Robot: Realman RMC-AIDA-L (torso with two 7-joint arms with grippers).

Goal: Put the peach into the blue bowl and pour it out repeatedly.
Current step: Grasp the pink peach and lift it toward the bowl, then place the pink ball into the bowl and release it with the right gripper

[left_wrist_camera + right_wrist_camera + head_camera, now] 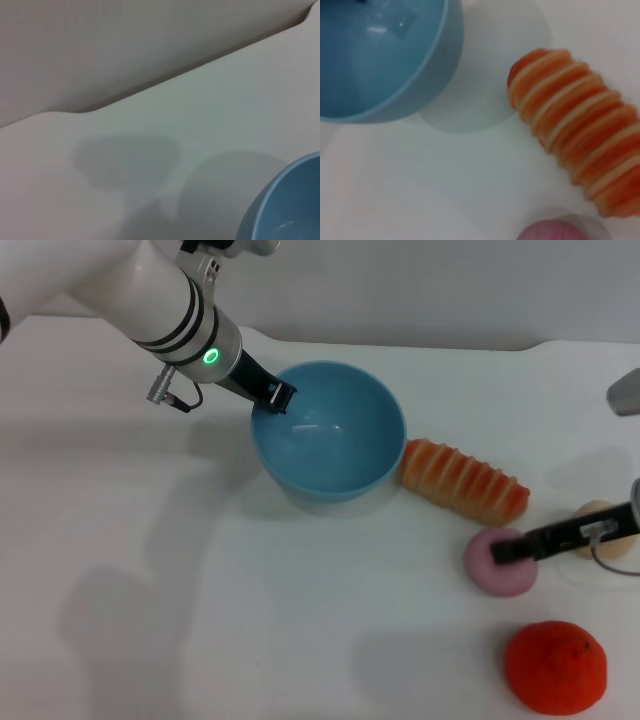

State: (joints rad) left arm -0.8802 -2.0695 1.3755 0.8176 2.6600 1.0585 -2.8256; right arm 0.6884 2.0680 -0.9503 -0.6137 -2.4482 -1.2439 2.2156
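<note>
White tabletop [200, 620] lies open; left claw [275, 395] grips the empty bowl's [330, 430] rim, right claw [505, 550] reaches for the peach [497, 565].

Three cameras, one tabletop.
Head camera looks down from above; both wrist cameras sit close, sharing the blue bowl [328, 430] [285, 200] [380, 55].

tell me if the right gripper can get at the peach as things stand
Probably yes: the right gripper is already at the peach on the table, with nothing between them. The striped orange piece and the orange-red fruit lie apart from it.
</note>
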